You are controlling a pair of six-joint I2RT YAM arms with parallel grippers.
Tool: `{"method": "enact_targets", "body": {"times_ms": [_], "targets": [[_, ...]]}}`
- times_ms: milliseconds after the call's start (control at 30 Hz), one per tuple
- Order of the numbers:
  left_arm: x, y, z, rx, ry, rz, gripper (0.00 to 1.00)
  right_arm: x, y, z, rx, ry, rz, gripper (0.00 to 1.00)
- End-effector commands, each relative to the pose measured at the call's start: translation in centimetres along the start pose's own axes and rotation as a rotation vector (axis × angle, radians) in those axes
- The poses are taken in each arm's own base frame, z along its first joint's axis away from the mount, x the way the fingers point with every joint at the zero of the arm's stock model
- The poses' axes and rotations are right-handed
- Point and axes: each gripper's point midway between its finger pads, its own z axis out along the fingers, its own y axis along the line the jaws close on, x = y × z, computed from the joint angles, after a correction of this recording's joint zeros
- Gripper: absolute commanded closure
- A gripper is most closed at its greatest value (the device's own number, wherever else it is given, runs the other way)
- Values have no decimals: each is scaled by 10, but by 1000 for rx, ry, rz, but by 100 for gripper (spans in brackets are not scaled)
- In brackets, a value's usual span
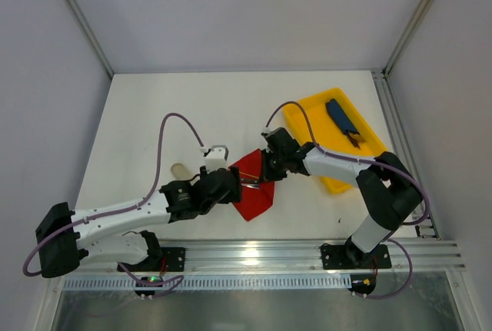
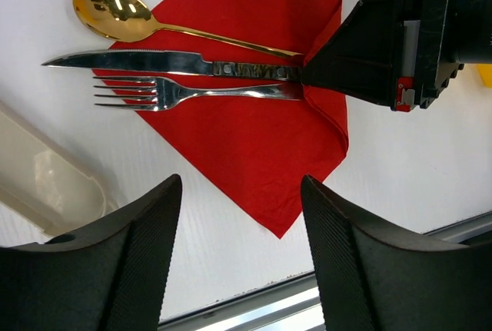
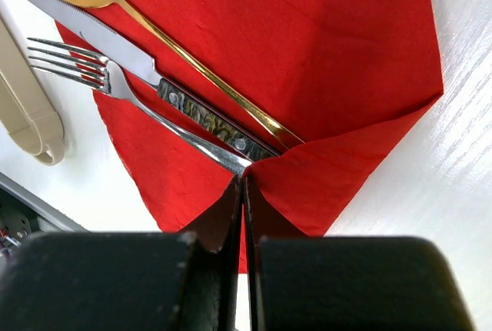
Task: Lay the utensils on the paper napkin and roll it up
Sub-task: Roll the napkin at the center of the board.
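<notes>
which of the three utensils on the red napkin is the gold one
The spoon: its bowl and handle are gold, while the knife in the middle and the fork on the near side are silver.

Bright even light, soft shadows, glare on spoon, pics mostly sharp.

Both arms reach into the middle of the table, with the left gripper and right gripper meeting over the red napkin. The yellow tray sits far right holding 1 dark-blue thing, and a beige sleeve lies off to the left.
</notes>
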Motion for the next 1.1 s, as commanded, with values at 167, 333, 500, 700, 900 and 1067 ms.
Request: {"method": "enact_targets", "body": {"times_ms": [167,333,500,700,900,1067], "targets": [[-11,-22,17,52,-40,10,46,-20,18,4,-45,-29,-11,96],[-7,-24,28,58,-34,44,71,-19,18,8,-48,-19,-11,96],[-9,-27,41,74,-32,49,93,-17,18,10,-51,-10,-11,96],[-8,-33,54,92,-19,58,74,-17,18,11,-54,-8,-13,95],[-4,-41,63,139,-2,89,72,-18,20,11,-61,-8,-13,92],[-3,-50,69,189,-11,103,88,-20,22,12,-62,-6,-15,91]]}}
